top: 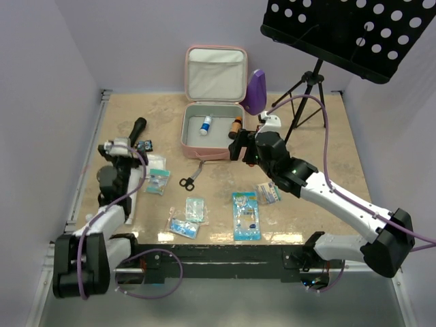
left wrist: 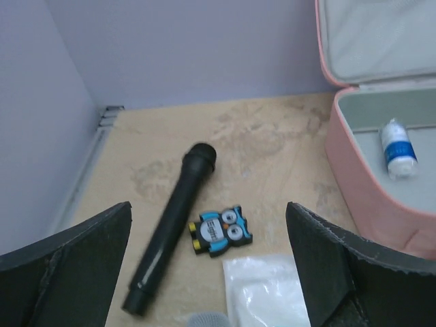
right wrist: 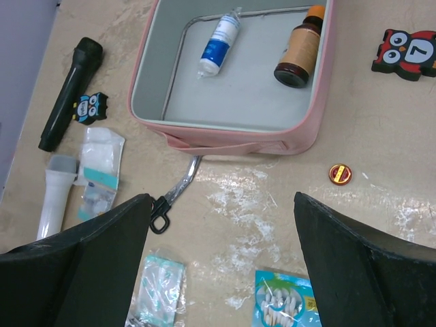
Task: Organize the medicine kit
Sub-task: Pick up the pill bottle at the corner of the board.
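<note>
The pink medicine kit (top: 204,149) lies open at the back of the table with its lid upright. Inside it lie a white-and-blue bottle (right wrist: 219,42) and a brown bottle (right wrist: 300,51). My right gripper (top: 242,146) hovers open just in front of the kit's near right corner; in the right wrist view the right gripper (right wrist: 222,197) is empty, with table and packets seen between its fingers, close to the kit's pink wall (right wrist: 225,133). My left gripper (top: 126,146) stands open at the left. Its own view shows the left gripper (left wrist: 208,206) empty above a blue owl figure (left wrist: 219,231), with the kit (left wrist: 361,184) off to the right.
Scissors (right wrist: 177,191) lie against the kit's front. Several sachets (top: 194,210) and a blue packet (top: 245,214) are spread across the near table. A black cylinder (left wrist: 170,225), a red owl (right wrist: 407,53), a small red tin (right wrist: 340,174), a purple object (top: 256,92) and a music stand (top: 310,88) are nearby.
</note>
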Action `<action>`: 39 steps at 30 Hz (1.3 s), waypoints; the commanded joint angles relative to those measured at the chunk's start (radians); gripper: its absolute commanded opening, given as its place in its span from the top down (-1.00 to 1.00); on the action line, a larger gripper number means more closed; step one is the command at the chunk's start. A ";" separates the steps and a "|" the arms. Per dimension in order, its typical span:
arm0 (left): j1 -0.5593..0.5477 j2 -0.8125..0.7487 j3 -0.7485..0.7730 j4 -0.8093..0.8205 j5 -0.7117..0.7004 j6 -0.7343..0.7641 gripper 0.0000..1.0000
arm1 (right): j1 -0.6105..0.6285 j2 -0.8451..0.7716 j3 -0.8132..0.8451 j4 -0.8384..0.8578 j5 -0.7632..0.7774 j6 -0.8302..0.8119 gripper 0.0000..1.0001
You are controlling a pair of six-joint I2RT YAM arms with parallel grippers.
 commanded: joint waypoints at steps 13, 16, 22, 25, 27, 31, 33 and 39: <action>0.385 -0.228 1.050 -2.004 -0.059 0.115 -1.00 | 0.007 -0.168 -0.175 0.175 -0.074 -0.061 -0.79; 0.391 -0.156 1.190 -2.117 -0.066 0.124 -1.00 | 0.007 -0.186 -0.192 0.192 -0.103 -0.077 -0.79; 0.503 0.015 1.386 -2.263 -0.004 0.196 -1.00 | 0.007 -0.220 -0.229 0.226 -0.126 -0.101 -0.80; 0.506 0.069 1.424 -2.247 0.099 0.060 -0.98 | 0.007 -0.197 -0.251 0.278 -0.150 -0.095 -0.80; 0.508 0.099 1.318 -2.184 0.147 0.006 -1.00 | 0.007 -0.171 -0.235 0.275 -0.173 -0.081 -0.80; 0.508 0.124 1.079 -2.028 -0.006 0.027 -1.00 | 0.007 -0.159 -0.225 0.277 -0.167 -0.092 -0.80; 0.511 0.084 0.994 -1.956 -0.022 0.037 -1.00 | 0.007 -0.140 -0.215 0.277 -0.143 -0.104 -0.80; 0.511 0.099 0.902 -1.868 -0.124 -0.126 -1.00 | 0.007 -0.015 -0.134 0.235 -0.114 -0.097 -0.80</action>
